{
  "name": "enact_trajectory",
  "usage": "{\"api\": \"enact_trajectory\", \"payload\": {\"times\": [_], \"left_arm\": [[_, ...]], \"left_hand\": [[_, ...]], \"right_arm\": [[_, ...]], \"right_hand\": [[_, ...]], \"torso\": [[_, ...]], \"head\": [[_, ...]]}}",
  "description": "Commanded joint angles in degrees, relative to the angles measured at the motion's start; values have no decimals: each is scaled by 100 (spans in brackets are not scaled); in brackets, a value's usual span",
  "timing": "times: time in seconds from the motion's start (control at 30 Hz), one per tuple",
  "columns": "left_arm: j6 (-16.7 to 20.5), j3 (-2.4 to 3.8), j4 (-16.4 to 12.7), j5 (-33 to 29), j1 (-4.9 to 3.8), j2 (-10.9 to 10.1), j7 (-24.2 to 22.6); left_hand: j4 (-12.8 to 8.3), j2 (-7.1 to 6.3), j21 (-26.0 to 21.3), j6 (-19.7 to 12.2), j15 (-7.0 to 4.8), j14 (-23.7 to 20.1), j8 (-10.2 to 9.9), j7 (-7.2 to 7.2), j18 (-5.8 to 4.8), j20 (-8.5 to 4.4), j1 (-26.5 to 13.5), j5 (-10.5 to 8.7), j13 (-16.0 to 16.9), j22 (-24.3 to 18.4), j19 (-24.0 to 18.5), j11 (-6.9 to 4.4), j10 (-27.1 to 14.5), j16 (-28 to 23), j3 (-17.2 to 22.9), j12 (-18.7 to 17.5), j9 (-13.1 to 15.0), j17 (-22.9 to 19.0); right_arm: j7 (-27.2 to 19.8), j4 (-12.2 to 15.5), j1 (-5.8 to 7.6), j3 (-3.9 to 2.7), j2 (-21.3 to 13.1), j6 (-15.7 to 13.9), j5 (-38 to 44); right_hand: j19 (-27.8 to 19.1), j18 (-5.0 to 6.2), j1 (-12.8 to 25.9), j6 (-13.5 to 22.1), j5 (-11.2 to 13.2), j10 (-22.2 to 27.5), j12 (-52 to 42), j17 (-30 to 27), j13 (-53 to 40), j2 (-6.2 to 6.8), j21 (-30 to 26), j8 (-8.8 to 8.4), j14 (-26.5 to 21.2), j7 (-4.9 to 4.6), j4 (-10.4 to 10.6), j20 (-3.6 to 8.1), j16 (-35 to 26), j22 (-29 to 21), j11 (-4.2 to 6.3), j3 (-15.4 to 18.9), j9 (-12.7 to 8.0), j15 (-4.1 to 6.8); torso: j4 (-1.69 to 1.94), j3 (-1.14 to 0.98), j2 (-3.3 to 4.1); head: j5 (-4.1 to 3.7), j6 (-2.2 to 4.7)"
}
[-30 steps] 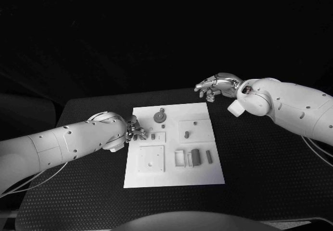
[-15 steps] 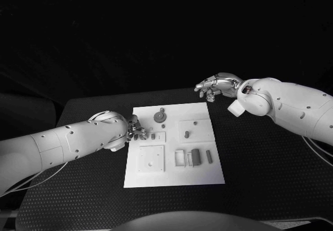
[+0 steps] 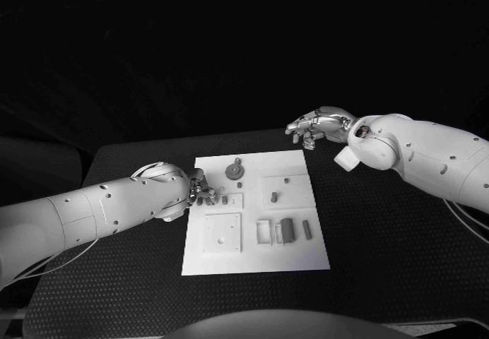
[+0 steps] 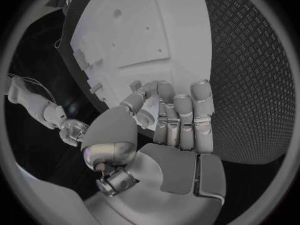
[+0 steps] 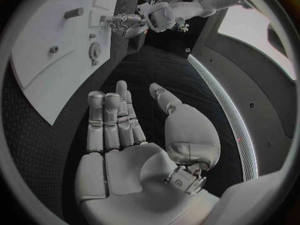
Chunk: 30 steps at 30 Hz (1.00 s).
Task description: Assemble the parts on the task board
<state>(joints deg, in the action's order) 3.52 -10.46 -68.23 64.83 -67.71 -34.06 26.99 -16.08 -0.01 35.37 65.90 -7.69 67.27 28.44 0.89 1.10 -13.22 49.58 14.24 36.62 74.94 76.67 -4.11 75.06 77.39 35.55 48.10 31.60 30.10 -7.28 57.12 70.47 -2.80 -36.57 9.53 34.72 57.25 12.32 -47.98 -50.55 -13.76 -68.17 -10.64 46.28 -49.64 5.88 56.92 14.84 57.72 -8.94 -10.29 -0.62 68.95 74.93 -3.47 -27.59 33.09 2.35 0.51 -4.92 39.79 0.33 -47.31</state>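
Note:
The white task board (image 3: 255, 247) lies in the middle of the black table. On it are a round gear-like part (image 3: 235, 170), a dark block (image 3: 287, 229) and small parts (image 3: 224, 200) near its left edge. My left hand (image 3: 198, 191) is at that left edge with its fingertips down among the small parts. In the left wrist view the left hand (image 4: 169, 130) has thumb and fingers close together over the board (image 4: 125, 30); I cannot tell whether a part is pinched between them. My right hand (image 3: 318, 126) hovers beyond the board's far right corner, fingers apart and empty, as the right wrist view confirms for the right hand (image 5: 125, 130).
Bare black table mat (image 3: 397, 240) surrounds the board on all sides. Raised square plates (image 3: 221, 233) and a recessed plate (image 3: 285, 189) sit on the board. The right wrist view shows the board (image 5: 37, 60), the gear-like part (image 5: 95, 50) and my left hand (image 5: 122, 22).
My left arm has turned slightly while its hand stays at the board's left edge. The right arm and the parts have not moved.

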Motion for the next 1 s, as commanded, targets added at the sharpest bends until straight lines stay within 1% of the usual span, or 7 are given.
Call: {"api": "enact_trajectory", "payload": {"times": [0.03, 0.13, 0.2, 0.27, 0.3, 0.63, 1.0], "left_arm": [[-185, -41, 8, 30, 60, 6, 101], [-134, -41, 17, 15, 60, 4, 86], [-111, -41, 24, 11, 60, 3, 81], [-84, -41, 25, 5, 60, -2, 75], [-76, -41, 24, 2, 61, -6, 75], [15, -39, 20, -107, 64, -33, 32], [263, -34, -11, -118, 67, -104, -27]], "left_hand": [[-4, -22, 15, 7, -388, 340, 93, -37, 111, -218, -91, 9, 9, 107, 223, -160, 142, 32, 20, 32, 4, 0], [49, -130, 17, -4, -387, 331, 109, -40, 109, -219, -359, -117, 9, 100, 223, -157, 131, 43, -175, 43, -12, -10], [32, -158, 14, -12, -393, 325, 122, -45, 116, -228, -491, -183, 7, 97, 216, -162, 124, 48, -314, 47, -22, -18], [43, -206, 8, -19, -398, 321, 131, -48, 121, -233, -600, -455, 3, 91, 212, -168, 121, 49, -409, 48, -34, -28], [55, -240, 2, -22, -400, 320, 135, -47, 124, -235, -662, -524, 0, 88, 208, -169, 119, 50, -457, 49, -41, -33], [35, -338, -12, -33, -409, 315, 160, -54, 134, -242, -904, -537, -11, 83, 202, -178, 115, 59, -698, 55, -69, -56], [28, -352, -16, -31, -418, 321, 179, -61, 144, -248, -1025, -536, -15, 82, 210, -186, 119, 71, -813, 65, -82, -65]], "right_arm": [[-43, 2, -2, -3, 0, 71, 43], [-42, -1, -3, -3, 0, 73, 43], [-42, -2, -3, -3, -2, 71, 44], [-42, -1, -3, -3, -3, 73, 44], [-42, -3, -3, -3, -2, 74, 44], [-45, -9, -12, -3, -6, 72, 44], [-45, -11, -18, -3, -6, 71, 44]], "right_hand": [[-4, 268, 54, 13, -23, 35, -21, -9, 7, -10, -30, -16, -17, -45, -14, 37, 17, 67, 13, -24, 6, 30], [-4, 268, 54, 13, -23, 35, -21, -10, 8, -10, -31, -16, -17, -45, -14, 37, 17, 67, 13, -24, 6, 30], [-4, 268, 54, 13, -23, 35, -21, -10, 8, -10, -31, -16, -17, -45, -14, 37, 17, 67, 12, -24, 6, 30], [-4, 268, 54, 14, -23, 36, -21, -10, 8, -10, -31, -17, -17, -45, -14, 37, 17, 67, 12, -24, 6, 30], [-4, 268, 54, 14, -23, 36, -21, -10, 8, -10, -31, -17, -18, -45, -14, 37, 17, 67, 12, -24, 6, 30], [-5, 268, 54, 14, -23, 36, -22, -10, 8, -9, -31, -17, -18, -45, -15, 36, 16, 67, 12, -24, 6, 30], [-5, 268, 55, 14, -23, 36, -22, -11, 9, -9, -32, -17, -18, -45, -15, 36, 16, 67, 12, -24, 6, 30]], "torso": [[-1, -2, 0], [-1, -1, 1], [-1, 0, 0], [1, 0, -2], [2, -1, -3], [0, 4, 1], [-1, 5, 3]], "head": [[-2, -2], [-5, -3], [-6, 1], [-6, 0], [-7, -2], [-10, 0], [-16, 8]]}}
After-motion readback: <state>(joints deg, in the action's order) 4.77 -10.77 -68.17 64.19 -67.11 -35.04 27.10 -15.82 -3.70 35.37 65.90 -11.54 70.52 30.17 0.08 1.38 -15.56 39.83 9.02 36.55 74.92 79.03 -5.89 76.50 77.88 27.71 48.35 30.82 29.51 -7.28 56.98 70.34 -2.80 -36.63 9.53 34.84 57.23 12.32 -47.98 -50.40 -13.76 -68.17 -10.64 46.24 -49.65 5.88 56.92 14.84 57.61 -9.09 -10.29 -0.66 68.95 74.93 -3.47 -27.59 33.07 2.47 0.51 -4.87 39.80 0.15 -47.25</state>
